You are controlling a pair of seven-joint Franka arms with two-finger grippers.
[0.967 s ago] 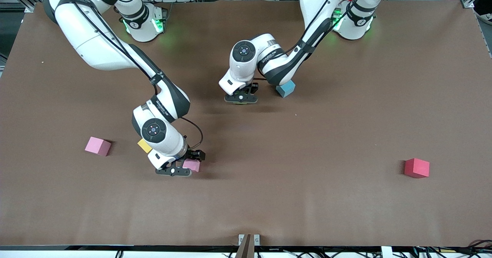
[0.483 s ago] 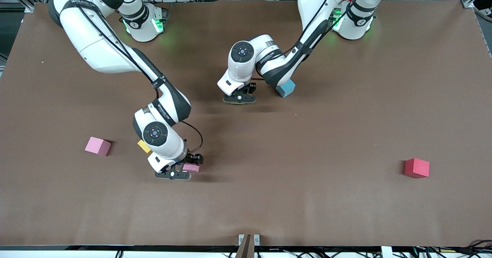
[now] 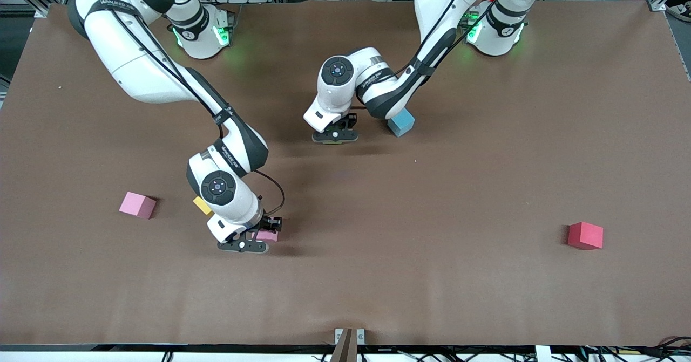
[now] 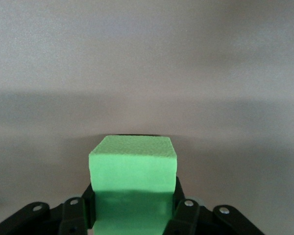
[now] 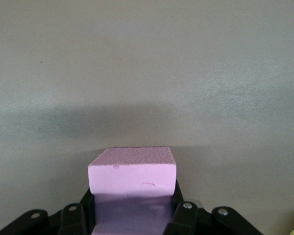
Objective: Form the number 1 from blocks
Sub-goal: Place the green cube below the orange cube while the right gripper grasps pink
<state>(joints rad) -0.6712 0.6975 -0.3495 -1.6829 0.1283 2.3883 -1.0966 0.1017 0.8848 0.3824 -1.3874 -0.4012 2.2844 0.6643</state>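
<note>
Front view: each arm's forearm carries white lettering on a dark band, too small to read with any certainty. The right gripper (image 3: 258, 241) is low at the table near the right arm's end, its fingers closing on a pink block (image 3: 267, 236). A yellow block (image 3: 202, 205) peeks out at about 10 o'clock from it, under the wrist, and a second pink block (image 3: 137, 205) lies further out at 9 o'clock. The left gripper (image 3: 336, 136) is down near mid-table; a light blue block (image 3: 401, 122) sits just beside it at 3 o'clock, and a red block (image 3: 586, 236) lies well apart toward the left arm's end.

Left wrist view: a green block (image 4: 133, 180) fills the gap between the fingers (image 4: 182, 209); whether they press it or stand slightly off it I cannot tell.

Right wrist view: the pink block (image 5: 132, 186) sits squarely between the fingers (image 5: 182, 210), which are still closing on it
</note>
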